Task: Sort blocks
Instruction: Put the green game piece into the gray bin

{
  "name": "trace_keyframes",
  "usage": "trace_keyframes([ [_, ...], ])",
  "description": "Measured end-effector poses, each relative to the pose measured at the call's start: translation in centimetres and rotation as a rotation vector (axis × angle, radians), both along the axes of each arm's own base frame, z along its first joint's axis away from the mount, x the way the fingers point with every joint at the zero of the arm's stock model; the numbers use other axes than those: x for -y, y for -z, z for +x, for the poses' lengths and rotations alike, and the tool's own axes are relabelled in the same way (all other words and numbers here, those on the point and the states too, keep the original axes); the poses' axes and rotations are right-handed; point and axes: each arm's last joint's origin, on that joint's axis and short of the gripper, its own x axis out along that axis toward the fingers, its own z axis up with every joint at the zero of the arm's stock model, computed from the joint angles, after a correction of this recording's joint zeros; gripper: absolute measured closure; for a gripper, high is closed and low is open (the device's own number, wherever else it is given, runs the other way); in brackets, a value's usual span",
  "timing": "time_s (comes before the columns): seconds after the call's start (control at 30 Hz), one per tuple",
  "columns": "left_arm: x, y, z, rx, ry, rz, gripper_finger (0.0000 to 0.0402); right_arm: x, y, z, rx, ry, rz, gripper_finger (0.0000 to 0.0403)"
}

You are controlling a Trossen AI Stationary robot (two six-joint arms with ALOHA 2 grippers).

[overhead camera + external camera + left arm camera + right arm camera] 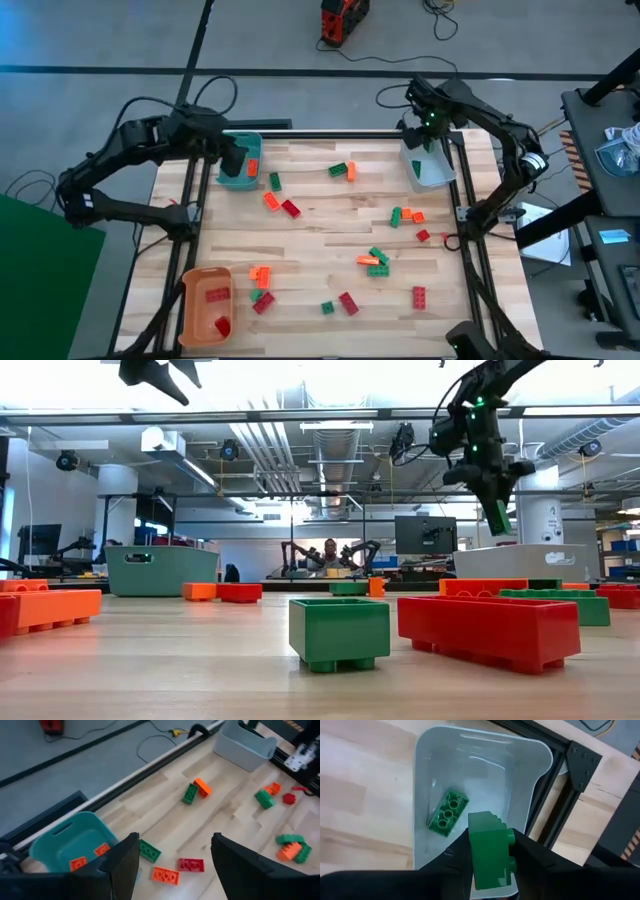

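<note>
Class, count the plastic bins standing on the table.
3: the teal bin at the far left under the left arm, the grey bin at the far right, the orange bin at the near-left corner.

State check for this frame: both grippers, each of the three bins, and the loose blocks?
Left gripper: open, empty, above the teal bin.
Right gripper: shut on a green block over the grey bin.
Teal bin: holds orange blocks.
Grey bin: one green block inside.
Orange bin: holds red blocks.
Loose blocks: scattered, unsorted.
</note>
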Motion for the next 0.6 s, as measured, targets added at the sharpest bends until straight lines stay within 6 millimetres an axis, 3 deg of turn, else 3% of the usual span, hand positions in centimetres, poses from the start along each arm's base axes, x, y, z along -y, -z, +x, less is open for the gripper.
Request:
trace_keyframes([
  [0.37,0.21,-0.08,-0.73,-0.008,-0.026,0.007,0.0181,0.55,1.11,0.20,0.031,0.020,-0.049,0.0303],
  [0.6,0.25,0.08,-0.86,-0.029,-0.026,-0.001,0.0181,0.65,1.09,0.12,0.001,0.037,-0.078,0.0267],
])
